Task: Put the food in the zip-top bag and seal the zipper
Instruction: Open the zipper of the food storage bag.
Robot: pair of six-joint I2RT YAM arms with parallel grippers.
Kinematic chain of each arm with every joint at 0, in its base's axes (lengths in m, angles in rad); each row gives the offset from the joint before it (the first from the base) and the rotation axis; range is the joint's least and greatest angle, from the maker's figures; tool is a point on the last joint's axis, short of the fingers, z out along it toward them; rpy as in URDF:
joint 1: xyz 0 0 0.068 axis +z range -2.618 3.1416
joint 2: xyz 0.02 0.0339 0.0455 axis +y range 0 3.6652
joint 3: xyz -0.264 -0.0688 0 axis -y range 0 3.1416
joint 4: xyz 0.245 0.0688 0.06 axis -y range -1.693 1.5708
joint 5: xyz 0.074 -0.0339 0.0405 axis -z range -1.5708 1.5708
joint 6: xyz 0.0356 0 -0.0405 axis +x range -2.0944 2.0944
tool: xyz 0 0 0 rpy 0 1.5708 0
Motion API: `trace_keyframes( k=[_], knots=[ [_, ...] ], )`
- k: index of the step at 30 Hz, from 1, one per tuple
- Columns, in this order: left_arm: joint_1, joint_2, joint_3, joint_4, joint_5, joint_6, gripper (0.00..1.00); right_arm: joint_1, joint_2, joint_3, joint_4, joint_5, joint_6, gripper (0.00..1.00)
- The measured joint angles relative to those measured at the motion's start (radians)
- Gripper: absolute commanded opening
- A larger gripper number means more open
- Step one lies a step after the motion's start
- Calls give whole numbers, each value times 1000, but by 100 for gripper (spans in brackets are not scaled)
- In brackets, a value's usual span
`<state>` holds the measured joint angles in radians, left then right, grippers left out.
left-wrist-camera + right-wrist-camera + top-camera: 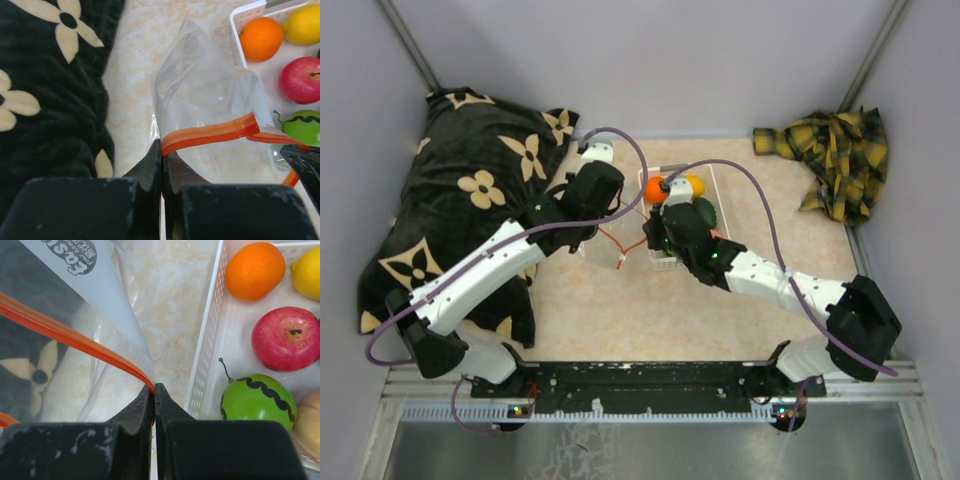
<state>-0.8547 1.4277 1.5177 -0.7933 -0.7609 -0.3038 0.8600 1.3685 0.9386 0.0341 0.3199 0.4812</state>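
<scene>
Black fingers of the right gripper (154,400) are pressed tight together, pinching one side of the orange zipper (75,337). The left gripper (161,165) is closed tight too, pinching the opposite side of the bag's mouth. Between the two grippers hangs the zip-top bag (200,95), lifted off the table (135,60). I think each gripper holds its own spot so the bag's mouth can be pulled open for the food. No food is in the bag yet, so the job looks like it is only starting. Just to the right of the right gripper sits one white basket (207,355) with the food in it. From the right wrist I can count five pieces: one orange (254,271), one lemon (307,272), one red apple (286,338), one green toy watermelon (257,400) with a black squiggle on it, and one peach (307,417) at the edge. From above, one dark avocado (705,212) peeks out beside the right gripper, which makes six. To the left of the left gripper lies one black cloth with pale flowers (50,100). Far off past the right gripper is one yellow checked cloth (840,150).
</scene>
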Motion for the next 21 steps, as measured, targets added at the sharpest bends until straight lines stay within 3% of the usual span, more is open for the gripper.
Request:
trace_keyframes(
  k=[6, 21],
  knots=[
    [0, 25, 27, -39, -31, 59, 0, -8, 2, 0, 26, -47, -4, 0],
    [5, 67, -114, 54, 59, 77, 0, -59, 177, 26, 180, -177, -25, 34]
  ],
)
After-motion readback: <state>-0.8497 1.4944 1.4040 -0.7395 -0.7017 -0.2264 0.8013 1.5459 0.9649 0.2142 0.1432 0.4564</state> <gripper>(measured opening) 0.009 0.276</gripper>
